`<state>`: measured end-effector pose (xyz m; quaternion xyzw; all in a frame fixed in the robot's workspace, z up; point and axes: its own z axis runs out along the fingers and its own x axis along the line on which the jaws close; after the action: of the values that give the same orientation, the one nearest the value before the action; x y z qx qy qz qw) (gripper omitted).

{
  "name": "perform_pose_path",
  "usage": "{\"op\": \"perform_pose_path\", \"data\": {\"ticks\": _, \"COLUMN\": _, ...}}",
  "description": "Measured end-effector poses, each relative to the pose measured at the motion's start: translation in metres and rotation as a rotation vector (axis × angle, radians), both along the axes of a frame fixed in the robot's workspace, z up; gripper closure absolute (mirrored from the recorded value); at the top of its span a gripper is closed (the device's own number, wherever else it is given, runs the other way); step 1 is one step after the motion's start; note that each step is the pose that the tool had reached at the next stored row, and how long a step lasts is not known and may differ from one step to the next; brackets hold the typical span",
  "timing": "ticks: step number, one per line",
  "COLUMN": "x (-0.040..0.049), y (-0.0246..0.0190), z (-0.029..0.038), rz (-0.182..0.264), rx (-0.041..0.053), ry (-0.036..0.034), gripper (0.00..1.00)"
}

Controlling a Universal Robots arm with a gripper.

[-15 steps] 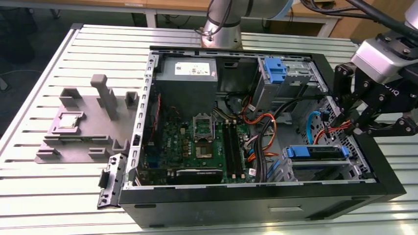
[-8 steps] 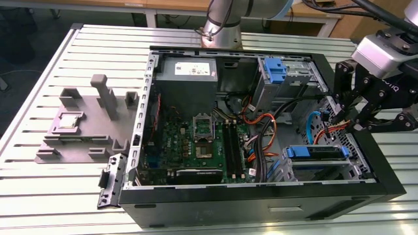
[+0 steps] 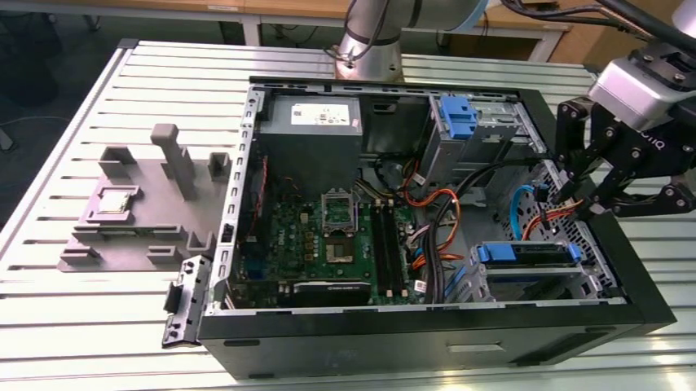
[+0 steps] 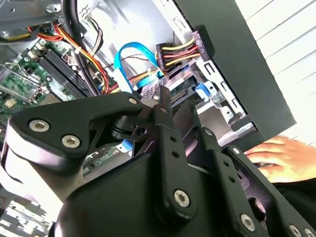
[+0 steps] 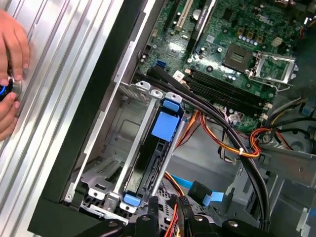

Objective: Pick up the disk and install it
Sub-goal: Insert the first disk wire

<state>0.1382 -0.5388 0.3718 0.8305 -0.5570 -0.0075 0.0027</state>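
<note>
Slatted metal table (image 3: 87, 326) carries everything. The biggest thing on it is the black computer case (image 3: 435, 342), laid on its side with the panel off, presumably so the bays can be reached from above. Its green motherboard (image 3: 326, 236) lies at the middle of the exterior view, and a grey parts holder (image 3: 142, 212) stands outside the case at that view's left. The metal drive cage (image 3: 592, 275) sits at the lower right of the exterior view. The disk (image 3: 527, 254) lies in it, its blue carrier level with the cage top. In the first wrist view the disk (image 5: 157, 143) is slotted between the cage rails with blue tabs at both ends, which looks to me like a seated drive rather than one waiting to be fetched. The gripper (image 3: 596, 208) hangs just above the cage's far end, near the red and yellow power cables (image 4: 175, 52), its fingers partly open with nothing between them. A person's hand (image 5: 11, 54) rests on the table just outside the case wall.
</note>
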Motion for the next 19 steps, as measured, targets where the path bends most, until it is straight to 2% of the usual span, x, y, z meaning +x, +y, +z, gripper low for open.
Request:
{"op": "perform_pose_path", "data": {"ticks": 2, "x": 0.0, "y": 0.0, "z": 0.0, "rz": 0.024, "rx": 0.0, "ry": -0.0037, "gripper": 0.7}}
{"op": "perform_pose_path", "data": {"ticks": 5, "x": 0.0001, "y": 0.0, "z": 0.0, "rz": 0.032, "rx": -0.0002, "ry": -0.0154, "gripper": 0.7}}
{"op": "perform_pose_path", "data": {"ticks": 8, "x": 0.0004, "y": 0.0007, "z": 0.0, "rz": 0.032, "rx": -0.0003, "ry": -0.0199, "gripper": 0.7}}
{"op": "perform_pose_path", "data": {"ticks": 11, "x": 0.0014, "y": 0.0032, "z": 0.0, "rz": 0.032, "rx": -0.0004, "ry": -0.0219, "gripper": 0.7}}
{"op": "perform_pose_path", "data": {"ticks": 19, "x": 0.0086, "y": 0.0127, "z": 0.0, "rz": 0.032, "rx": -0.0011, "ry": -0.0219, "gripper": 0.7}}
